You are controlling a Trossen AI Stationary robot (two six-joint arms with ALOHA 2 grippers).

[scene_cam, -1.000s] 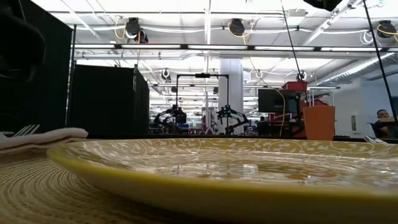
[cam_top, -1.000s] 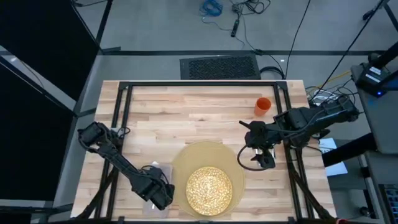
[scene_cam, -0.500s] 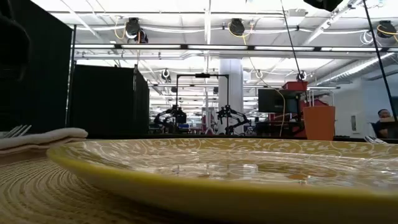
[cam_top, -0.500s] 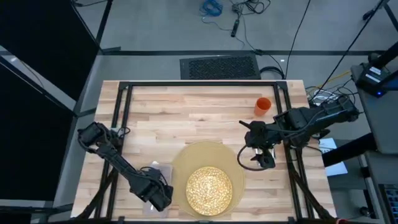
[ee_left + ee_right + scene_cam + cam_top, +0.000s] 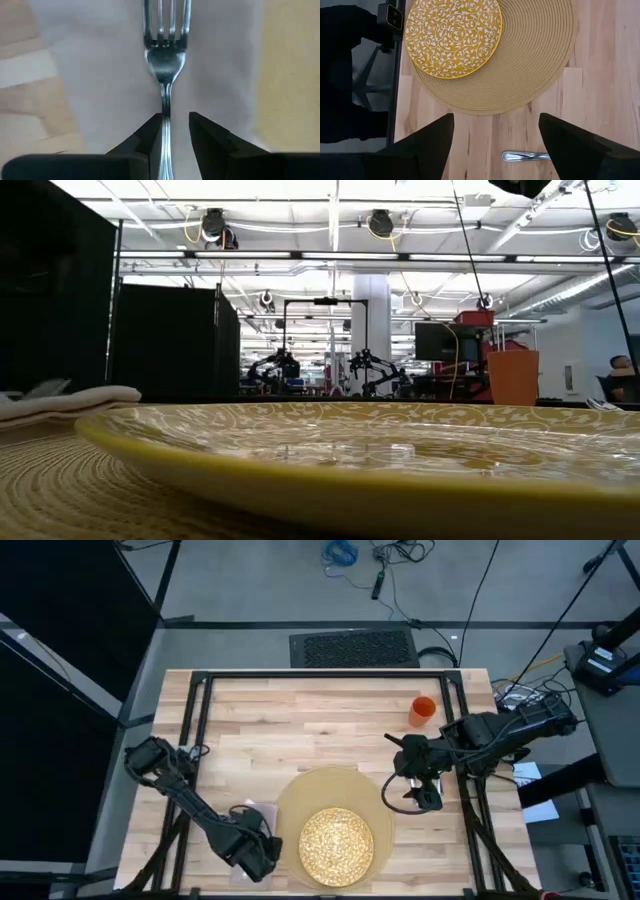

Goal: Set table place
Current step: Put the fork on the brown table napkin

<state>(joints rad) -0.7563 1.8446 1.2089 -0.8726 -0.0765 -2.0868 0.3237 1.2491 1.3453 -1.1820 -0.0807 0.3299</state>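
High view shows the place setting partly laid on the table [image 5: 300,710]: the round placemat [image 5: 300,795] sits at the near edge with the yellow plate [image 5: 337,843] on it, toward its near side. The napkin [image 5: 258,812] lies just left of the placemat, and the left wrist view shows the fork [image 5: 165,50] resting on it, tines pointing away from the wrist. The orange cup [image 5: 423,710] stands well apart, up toward the far right, not yet brought to the setting. One piece of cutlery [image 5: 526,156] lies on bare wood beside the placemat; I cannot tell whether it is the knife or the spoon, and the other is not visible, so these seem left to do.

The left gripper [image 5: 175,132] hangs low over the napkin, its fingers slightly parted on either side of the fork's handle, apparently not clamping it. The right gripper [image 5: 420,795] hovers just right of the placemat, fingers spread wide and holding nothing
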